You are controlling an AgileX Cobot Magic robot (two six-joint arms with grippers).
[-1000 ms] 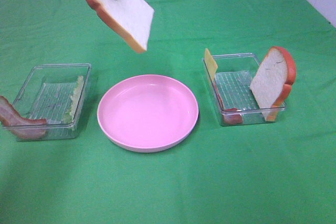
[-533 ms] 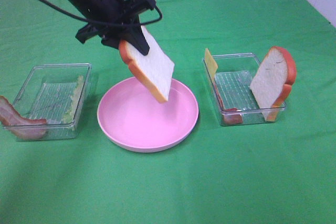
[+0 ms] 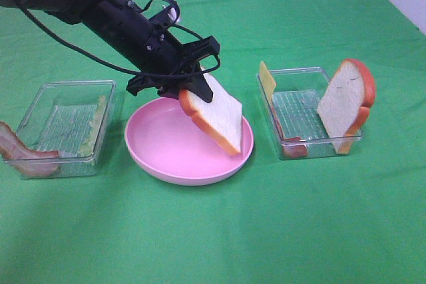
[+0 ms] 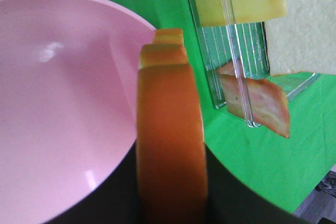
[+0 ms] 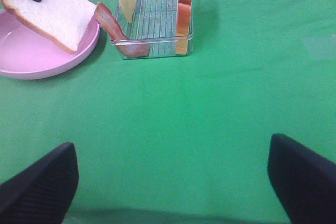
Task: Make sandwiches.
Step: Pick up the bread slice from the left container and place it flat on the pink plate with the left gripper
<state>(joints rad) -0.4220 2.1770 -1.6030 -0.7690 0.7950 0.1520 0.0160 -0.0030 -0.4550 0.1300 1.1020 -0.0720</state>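
We note the left gripper (image 3: 196, 91) clamped on a bread slice (image 3: 216, 114). The slice is tilted over the pink plate (image 3: 156, 164) at the table's (image 3: 266, 231) middle, its low corner by the plate's right rim. Right gripper (image 5: 170, 145) fingers are spread wide, holding nothing.

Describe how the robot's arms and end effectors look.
The left arm is black and tubular, with a grey segment farther up and thin black cables looping alongside. The left end effector is black with flat fingers. The right end effector shows two black fingers with finely textured surfaces. No markings are visible.
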